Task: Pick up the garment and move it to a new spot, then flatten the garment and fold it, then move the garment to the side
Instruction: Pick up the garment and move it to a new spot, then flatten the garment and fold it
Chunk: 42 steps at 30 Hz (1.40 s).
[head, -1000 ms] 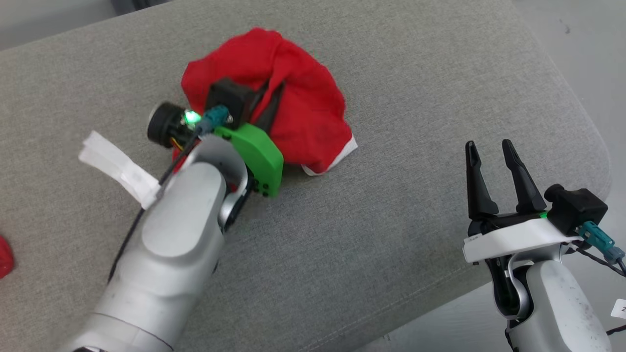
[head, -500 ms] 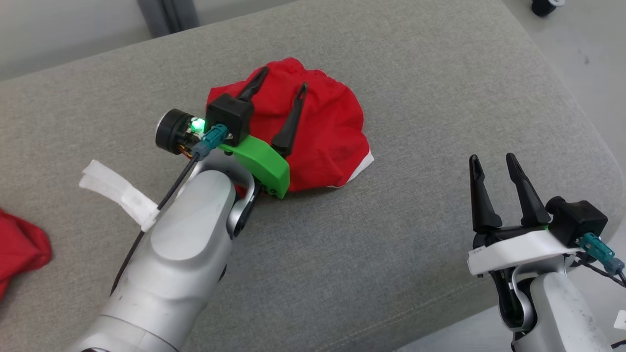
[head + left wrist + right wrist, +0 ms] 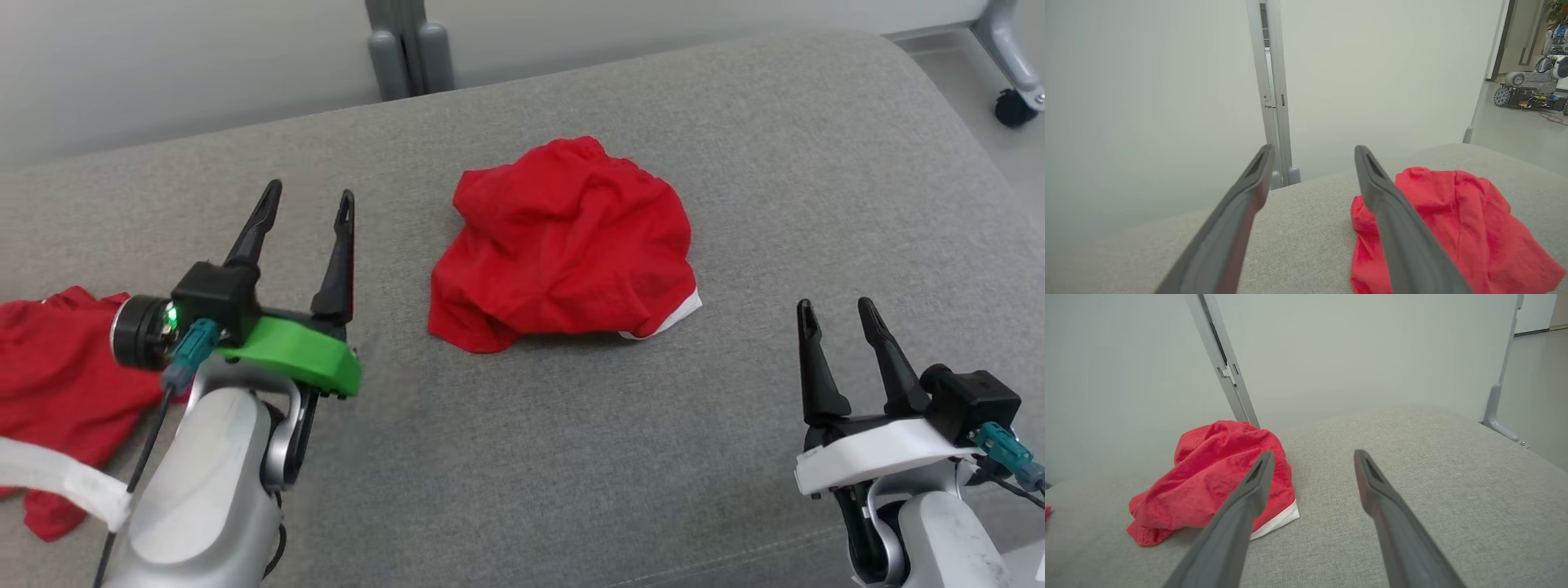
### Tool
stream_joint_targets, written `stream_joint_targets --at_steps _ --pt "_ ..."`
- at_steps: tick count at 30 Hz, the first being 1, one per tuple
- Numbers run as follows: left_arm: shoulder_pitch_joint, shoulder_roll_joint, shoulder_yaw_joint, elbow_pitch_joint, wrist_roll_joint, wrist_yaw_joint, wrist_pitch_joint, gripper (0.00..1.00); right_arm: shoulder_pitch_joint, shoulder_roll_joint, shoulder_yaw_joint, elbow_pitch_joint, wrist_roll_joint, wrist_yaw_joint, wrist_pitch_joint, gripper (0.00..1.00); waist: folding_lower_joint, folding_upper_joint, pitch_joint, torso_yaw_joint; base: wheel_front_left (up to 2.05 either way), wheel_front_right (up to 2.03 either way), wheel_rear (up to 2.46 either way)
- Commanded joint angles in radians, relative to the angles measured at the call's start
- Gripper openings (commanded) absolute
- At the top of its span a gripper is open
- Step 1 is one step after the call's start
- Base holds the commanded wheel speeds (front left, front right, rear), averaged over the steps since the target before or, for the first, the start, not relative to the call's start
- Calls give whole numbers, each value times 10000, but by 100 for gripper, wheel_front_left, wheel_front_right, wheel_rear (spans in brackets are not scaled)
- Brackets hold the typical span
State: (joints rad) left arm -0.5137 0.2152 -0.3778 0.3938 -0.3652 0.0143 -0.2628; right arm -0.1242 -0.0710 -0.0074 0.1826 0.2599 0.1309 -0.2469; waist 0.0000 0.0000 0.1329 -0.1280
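Note:
A crumpled red garment (image 3: pixel 567 245) with a white trim at its lower right lies bunched in the middle of the grey cushioned surface (image 3: pixel 531 457). It also shows in the left wrist view (image 3: pixel 1453 228) and the right wrist view (image 3: pixel 1216 477). My left gripper (image 3: pixel 309 192) stands open to the garment's left, well apart from it, with nothing between its fingers (image 3: pixel 1241 204). My right gripper (image 3: pixel 836 309) is open at the lower right, also clear of the cloth, its fingers (image 3: pixel 1384 506) empty.
Another red cloth (image 3: pixel 57 367) lies at the left edge, partly under my left arm. A white strap (image 3: pixel 57 482) hangs by that arm. A grey post (image 3: pixel 408 45) and a pale wall stand behind the surface. A wheeled frame leg (image 3: pixel 1012 57) is at the far right.
My left gripper opened, let go of the garment and drew back to the left. The head camera shifted, so the whole scene sits lower and further right. The right gripper kept open.

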Motion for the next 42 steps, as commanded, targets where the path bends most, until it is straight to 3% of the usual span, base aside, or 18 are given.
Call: stream_joint_targets --at_steps 1,10,21,42 --pt "442 114 196 -238 91 81 -23 100 172 10 9 -67 -78 -3 58 100 0 0 -513 627 0 0 0" --pt "2395 327 1266 -1521 298 61 -17 100 402 73 98 -175 -174 -3 219 100 0 0 -910 1073 0 0 0" --pt "4525 147 2084 -2487 509 -185 -17 100 719 48 114 -342 -248 -3 446 100 0 0 -1358 1275 0 0 0" --pt "6207 -704 3074 -2993 915 -496 -18 100 1288 35 19 -526 -122 -3 670 100 0 0 -1775 1637 0 0 0"
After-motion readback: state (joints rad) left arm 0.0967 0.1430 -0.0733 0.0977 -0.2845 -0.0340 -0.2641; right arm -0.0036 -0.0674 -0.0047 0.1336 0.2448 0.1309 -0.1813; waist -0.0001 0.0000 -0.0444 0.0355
